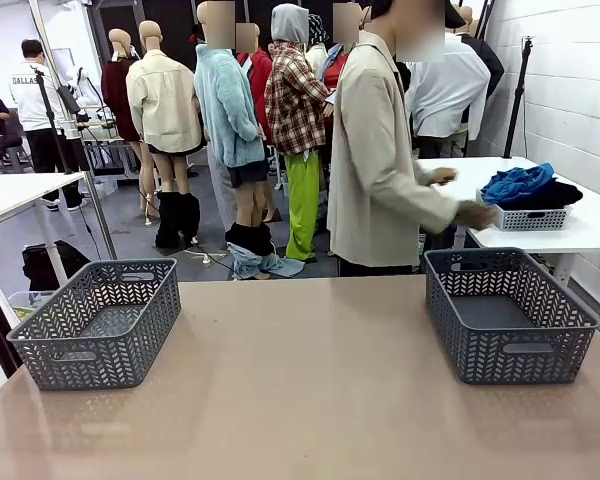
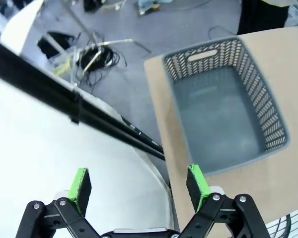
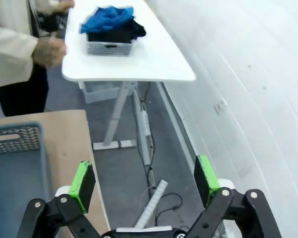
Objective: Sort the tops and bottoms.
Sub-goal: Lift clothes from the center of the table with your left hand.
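The bright blue top lies heaped on dark bottoms in a white basket on the white side table at the far right. In the right wrist view the same blue top sits over the dark bottoms. A person in a beige jacket reaches a hand toward that basket. My left gripper is open and holds nothing. My right gripper is open, also with nothing in it.
Two grey baskets stand empty on the tan table: one at the left, one at the right. The left wrist looks down on the left basket and the table's edge. A white wall runs along the right.
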`<state>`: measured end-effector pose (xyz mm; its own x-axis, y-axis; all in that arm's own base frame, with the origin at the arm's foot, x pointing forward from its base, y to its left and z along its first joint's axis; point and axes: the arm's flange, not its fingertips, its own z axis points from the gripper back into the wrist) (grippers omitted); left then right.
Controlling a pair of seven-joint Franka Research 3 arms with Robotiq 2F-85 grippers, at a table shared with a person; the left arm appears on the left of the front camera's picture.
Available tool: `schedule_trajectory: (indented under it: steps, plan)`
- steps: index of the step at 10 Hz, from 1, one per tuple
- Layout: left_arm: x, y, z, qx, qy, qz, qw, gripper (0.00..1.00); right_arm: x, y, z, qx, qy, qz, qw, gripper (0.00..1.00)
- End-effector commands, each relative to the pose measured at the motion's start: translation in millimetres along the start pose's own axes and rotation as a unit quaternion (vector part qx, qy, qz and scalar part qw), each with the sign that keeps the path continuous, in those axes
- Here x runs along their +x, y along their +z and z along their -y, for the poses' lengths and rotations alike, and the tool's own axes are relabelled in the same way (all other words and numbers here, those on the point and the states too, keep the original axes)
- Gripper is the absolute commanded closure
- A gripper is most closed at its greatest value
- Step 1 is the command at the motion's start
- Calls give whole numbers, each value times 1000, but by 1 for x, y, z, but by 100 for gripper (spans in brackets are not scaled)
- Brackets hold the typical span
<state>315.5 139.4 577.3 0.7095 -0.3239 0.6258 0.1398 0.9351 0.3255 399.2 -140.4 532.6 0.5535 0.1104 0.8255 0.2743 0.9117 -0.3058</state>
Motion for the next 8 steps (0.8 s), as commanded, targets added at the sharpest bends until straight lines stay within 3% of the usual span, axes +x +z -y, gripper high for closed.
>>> schedule_trajectory:
  steps: [1, 2, 3, 4, 8]
  plan:
    - [-35, -2, 10, -6, 14, -20, 1000, 0, -39, 10, -18, -17, -18, -7, 1000, 0]
    - [-43, -5, 10, -15, 29, -20, 999, 0, -41, 12, -17, -17, -30, -5, 999, 0]
    - [-10, 0, -9, -2, 15, -11, 1000, 0, -35, 19, -26, -8, -18, 4, 1000, 0]
    - [-10, 0, -9, -2, 15, -11, 1000, 0, -8, -8, 8, -14, -15, -14, 1000, 0]
    - [-10, 0, -9, -2, 15, -11, 1000, 0, -8, -8, 8, -14, -15, -14, 1000, 0]
